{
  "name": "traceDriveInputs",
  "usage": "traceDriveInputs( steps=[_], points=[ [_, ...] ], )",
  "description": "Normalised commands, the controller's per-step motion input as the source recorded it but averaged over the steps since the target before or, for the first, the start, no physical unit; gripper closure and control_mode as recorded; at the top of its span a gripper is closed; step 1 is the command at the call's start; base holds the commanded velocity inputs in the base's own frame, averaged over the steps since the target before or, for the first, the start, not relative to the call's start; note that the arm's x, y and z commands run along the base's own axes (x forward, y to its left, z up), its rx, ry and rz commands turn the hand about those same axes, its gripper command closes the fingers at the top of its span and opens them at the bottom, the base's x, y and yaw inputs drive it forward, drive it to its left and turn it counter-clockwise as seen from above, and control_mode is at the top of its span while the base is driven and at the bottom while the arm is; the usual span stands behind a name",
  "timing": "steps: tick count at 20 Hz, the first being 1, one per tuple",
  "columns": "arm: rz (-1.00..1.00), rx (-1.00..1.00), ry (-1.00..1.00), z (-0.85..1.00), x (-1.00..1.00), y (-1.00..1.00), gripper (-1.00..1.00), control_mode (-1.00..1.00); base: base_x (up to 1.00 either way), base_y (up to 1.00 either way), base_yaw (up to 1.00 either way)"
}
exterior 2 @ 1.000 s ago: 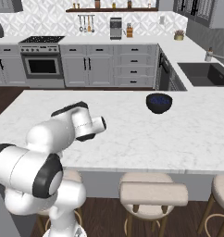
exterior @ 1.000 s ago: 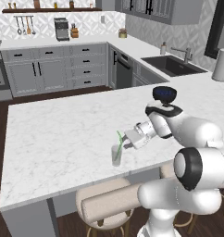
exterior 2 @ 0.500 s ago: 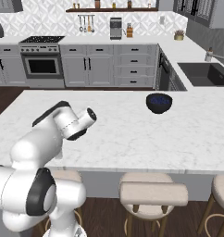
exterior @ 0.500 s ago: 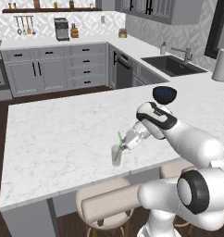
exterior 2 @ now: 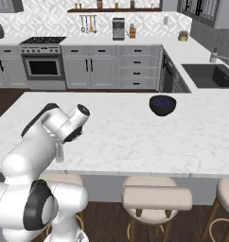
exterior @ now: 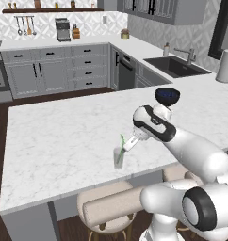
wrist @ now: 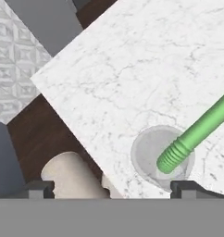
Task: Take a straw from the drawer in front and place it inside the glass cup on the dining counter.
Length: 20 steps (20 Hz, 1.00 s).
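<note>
The straw point(exterior: 121, 142), a thin bright-green stick, stood inside the glass cup point(exterior: 118, 157), and the cup sat on the white marble counter point(exterior: 59, 136) near its front edge, just above a beige stool point(exterior: 111, 209). From the left base view we saw the straw leaning, its lower end in the cup and its upper end rising clear of the rim. We judged the placing step as good as done.

The gripper point(exterior: 128, 144) hung just beside the cup, on its right and a little above the rim, close to the top of the straw. Our fingers point(wrist: 39, 189) were spread wide apart with nothing between them; in the hand view the two dark tips stood at the bottom corners, and the straw point(wrist: 196, 132) ran slantwise from the cup point(wrist: 162, 156) up toward the right edge. So the straw's long axis crossed the space ahead of the right-hand tip, and the cup lay just ahead of the fingers, nearer that same tip. We judged that any move away should go back from the cup without sweeping sideways, or the tip could catch the straw and tilt it.

Some things we could not make out. The straw's far end was cut off by the hand view's edge. From the right base view our own white arm point(exterior 2: 50, 134) stood in front of the cup. Whether the straw touched the cup's floor we could not tell.

A dark bowl point(exterior 2: 162, 104) rested well apart, farther back.
</note>
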Motion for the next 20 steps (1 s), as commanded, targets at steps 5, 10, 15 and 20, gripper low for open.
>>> traceDriveInputs(
  steps=[5, 10, 15, 20],
  points=[
    [-0.15, -0.03, 0.02, 0.49, -0.94, 0.0, -1.0, -1.0, 0.0, 0.0, 0.0],
    [-0.13, -0.13, -0.1, 0.72, -1.0, 0.0, -1.0, -1.0, 0.0, 0.0, 0.0],
    [-0.17, -0.39, -0.26, 0.5, -0.95, 0.0, -1.0, -1.0, 0.0, 0.0, 0.0],
    [-0.24, -0.47, -0.12, 0.1, -0.42, 0.0, -1.0, -1.0, 0.0, 0.0, 0.0]
  ],
)
